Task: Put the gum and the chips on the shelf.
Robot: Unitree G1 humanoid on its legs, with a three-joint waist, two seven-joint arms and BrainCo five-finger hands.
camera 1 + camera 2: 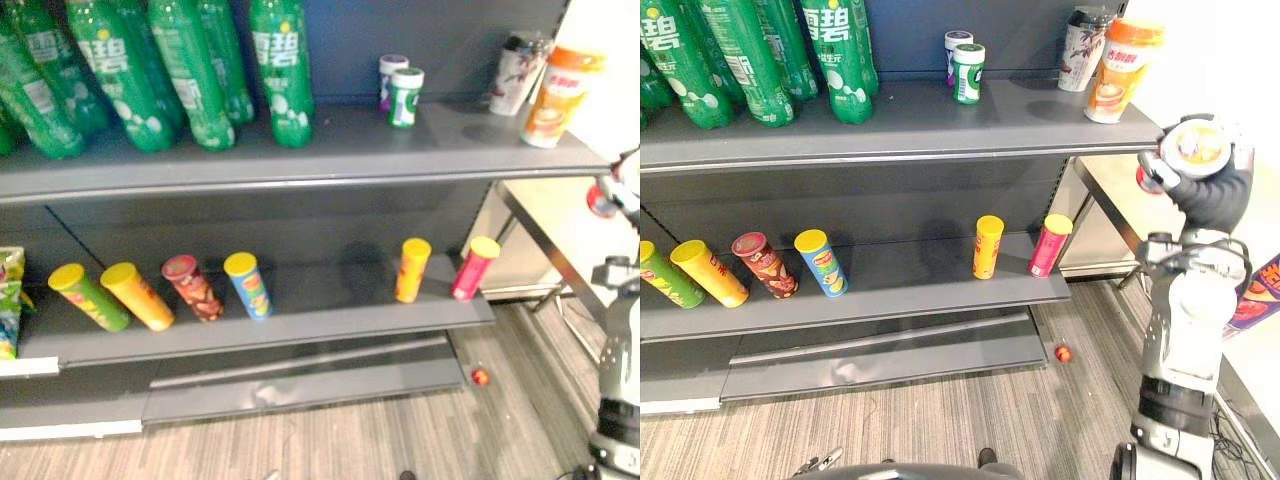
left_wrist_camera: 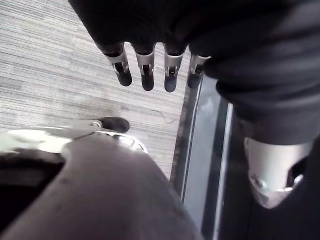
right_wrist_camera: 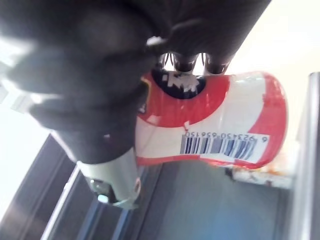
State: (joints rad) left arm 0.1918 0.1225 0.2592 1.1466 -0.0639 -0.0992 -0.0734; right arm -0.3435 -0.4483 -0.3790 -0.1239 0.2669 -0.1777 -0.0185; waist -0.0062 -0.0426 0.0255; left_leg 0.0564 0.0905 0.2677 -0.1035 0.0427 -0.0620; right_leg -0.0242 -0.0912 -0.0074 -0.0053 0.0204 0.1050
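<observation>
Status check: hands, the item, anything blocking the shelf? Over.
Right robot hand shut on red-and-white canister, off top shelf's right end. Left robot hand open, over floor. Shelf bare between gum bottles and cups.

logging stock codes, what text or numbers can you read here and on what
"6 923450 656150": barcode on the red-and-white container in the right hand.
Green bottles: white brand characters, not quoted.
Chip cans, gum jars, cups: too small.
</observation>
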